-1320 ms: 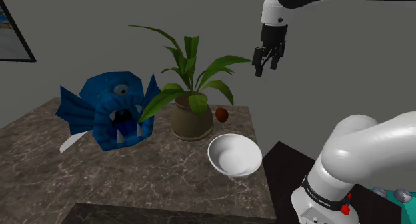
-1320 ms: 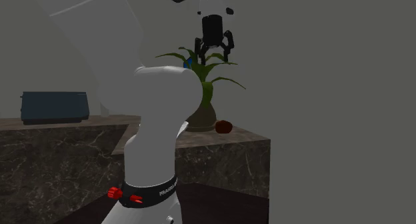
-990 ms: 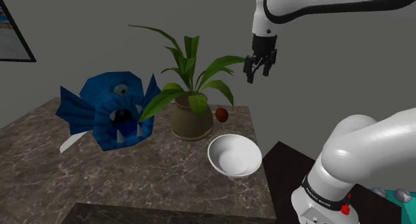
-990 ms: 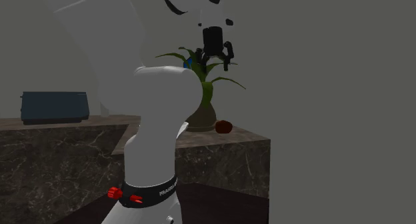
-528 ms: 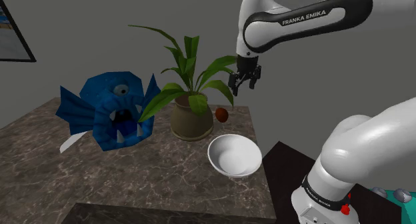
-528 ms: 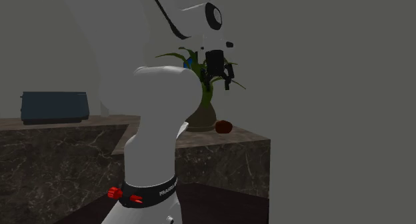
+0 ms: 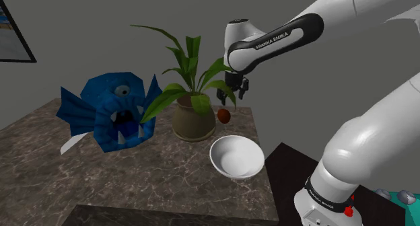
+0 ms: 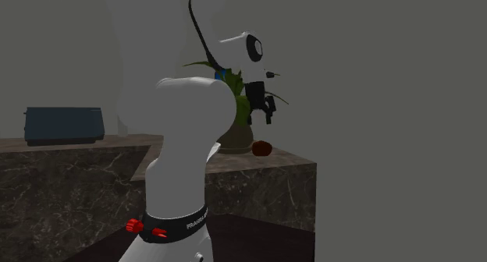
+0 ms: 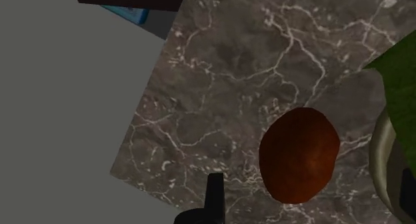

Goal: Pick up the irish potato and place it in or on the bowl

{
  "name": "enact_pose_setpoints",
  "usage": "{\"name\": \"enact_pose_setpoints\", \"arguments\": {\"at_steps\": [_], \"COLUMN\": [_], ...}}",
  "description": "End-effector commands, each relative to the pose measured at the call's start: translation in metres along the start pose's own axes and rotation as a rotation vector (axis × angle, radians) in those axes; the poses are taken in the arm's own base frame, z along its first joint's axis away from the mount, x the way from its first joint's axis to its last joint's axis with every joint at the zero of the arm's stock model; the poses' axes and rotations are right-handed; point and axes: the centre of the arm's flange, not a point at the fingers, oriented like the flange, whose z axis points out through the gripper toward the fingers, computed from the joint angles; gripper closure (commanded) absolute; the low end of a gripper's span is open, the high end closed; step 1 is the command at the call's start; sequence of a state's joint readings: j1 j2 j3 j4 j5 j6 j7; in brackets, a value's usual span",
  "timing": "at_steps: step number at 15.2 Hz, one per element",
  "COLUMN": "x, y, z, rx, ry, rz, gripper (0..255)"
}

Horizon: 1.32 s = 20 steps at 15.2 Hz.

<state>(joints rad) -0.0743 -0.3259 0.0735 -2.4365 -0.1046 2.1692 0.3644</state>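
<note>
the hand (image 7: 237,93) hangs just above the potato (image 7: 224,116), pointing down, a little right of the middle of the shoulder view and in its upper half. in the wrist view its two black fingers (image 9: 213,200) stand spread well apart. the reddish-brown, egg-shaped potato lies on the table (image 7: 101,171) between them and touches neither.

white capitals reading "franka emika" (image 7: 272,38) run along the dark band of the forearm in the shoulder view. the dark ring (image 8: 187,219) at the arm's base carries small white lettering too, beside red marks, but i cannot read it for certain.

the shoulder view lays out the dark marble table top. a potted plant (image 7: 194,120) with long green leaves in an olive pot stands just left of the potato. a blue fish toy (image 7: 114,110) with one eye and white teeth sits at middle left. the white bowl (image 7: 236,156) stands lower in the frame than the potato, near the table's front corner and apart from it. part of a framed picture (image 7: 13,29) hangs at the upper left.

in the second exterior view the arm's white body stands in front of much of the table. the potato is at the right of the table top, near its edge, with the hand above it. a dark blue box (image 8: 64,124) sits at middle left.

the wrist view brings the pot's pale rim (image 9: 380,156) and a green leaf (image 9: 400,76) close beside the potato, with the table's edge on the potato's other side.
</note>
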Motion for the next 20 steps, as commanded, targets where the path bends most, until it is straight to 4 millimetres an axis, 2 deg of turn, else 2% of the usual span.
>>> {"name": "enact_pose_setpoints", "arguments": {"at_steps": [1,4,11,20], "x": [0.017,0.038,0.039,0.039], "y": [-0.012,-0.022,-0.022,-0.022], "z": [0.036,0.067,0.104,0.107], "rx": [0.001,-0.005,-0.005,-0.005], "ry": [0.004,0.014,0.014,0.014], "rz": [0.029,0.068,0.068,0.068], "gripper": [0,0,0,0]}}
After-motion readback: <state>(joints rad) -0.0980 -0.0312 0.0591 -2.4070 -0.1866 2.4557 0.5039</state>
